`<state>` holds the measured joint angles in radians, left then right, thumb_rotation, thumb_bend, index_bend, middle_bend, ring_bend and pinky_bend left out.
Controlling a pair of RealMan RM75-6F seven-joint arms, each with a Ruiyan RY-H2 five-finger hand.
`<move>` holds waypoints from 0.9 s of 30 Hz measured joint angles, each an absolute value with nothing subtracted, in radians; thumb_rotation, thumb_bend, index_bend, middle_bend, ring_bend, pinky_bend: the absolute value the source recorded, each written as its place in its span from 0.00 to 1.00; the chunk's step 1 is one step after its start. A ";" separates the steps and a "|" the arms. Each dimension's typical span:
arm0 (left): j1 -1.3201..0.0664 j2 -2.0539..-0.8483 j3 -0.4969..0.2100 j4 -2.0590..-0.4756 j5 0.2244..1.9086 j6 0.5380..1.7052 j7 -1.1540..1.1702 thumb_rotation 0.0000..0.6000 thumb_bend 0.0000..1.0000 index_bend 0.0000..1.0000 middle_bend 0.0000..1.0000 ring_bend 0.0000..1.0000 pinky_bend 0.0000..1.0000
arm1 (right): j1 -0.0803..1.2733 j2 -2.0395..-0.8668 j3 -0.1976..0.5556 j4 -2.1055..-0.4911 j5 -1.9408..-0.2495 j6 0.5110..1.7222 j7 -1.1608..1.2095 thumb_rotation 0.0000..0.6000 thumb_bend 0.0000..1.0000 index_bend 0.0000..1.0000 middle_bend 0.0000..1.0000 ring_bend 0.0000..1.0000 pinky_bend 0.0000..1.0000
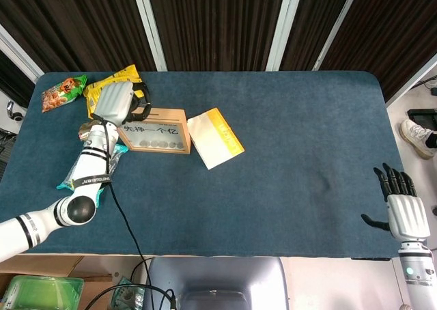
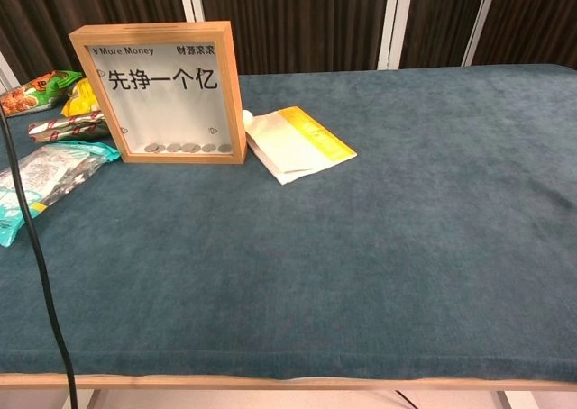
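Left hand (image 1: 117, 102) up over the wooden coin box (image 2: 162, 92)

Glass front, black characters, coins along the bottom; fingers look curled, grip hard to tell. Right hand (image 1: 403, 207) spread, empty.

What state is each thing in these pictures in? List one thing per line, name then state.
Left hand: raised above the frame's top, fingers curled, nothing seen in it.
Right hand: open, at the table's near right edge.
Wooden frame: upright, coins along its bottom.
Yellow-and-white packet: lying flat.
Teal snack bag: lying flat.
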<state>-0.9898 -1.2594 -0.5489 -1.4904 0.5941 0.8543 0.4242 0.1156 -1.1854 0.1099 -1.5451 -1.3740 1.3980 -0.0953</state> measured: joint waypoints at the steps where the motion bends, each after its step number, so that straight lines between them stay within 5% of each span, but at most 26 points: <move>1: -1.005 -1.269 -0.541 -1.462 0.586 0.851 0.427 1.00 0.69 0.69 1.00 1.00 1.00 | 0.115 -1.184 0.111 -1.545 -1.372 1.397 -0.093 1.00 0.16 0.00 0.00 0.00 0.00; 8: -1.068 -1.307 -0.489 -1.335 0.523 0.782 0.420 1.00 0.68 0.69 1.00 1.00 1.00 | 0.115 -1.181 0.116 -1.546 -1.360 1.397 -0.093 1.00 0.16 0.00 0.00 0.00 0.00; 27: -1.120 -1.315 -0.380 -1.285 0.484 0.738 0.407 1.00 0.67 0.69 1.00 1.00 1.00 | 0.116 -1.178 0.118 -1.551 -1.351 1.395 -0.092 1.00 0.16 0.00 0.00 0.00 0.00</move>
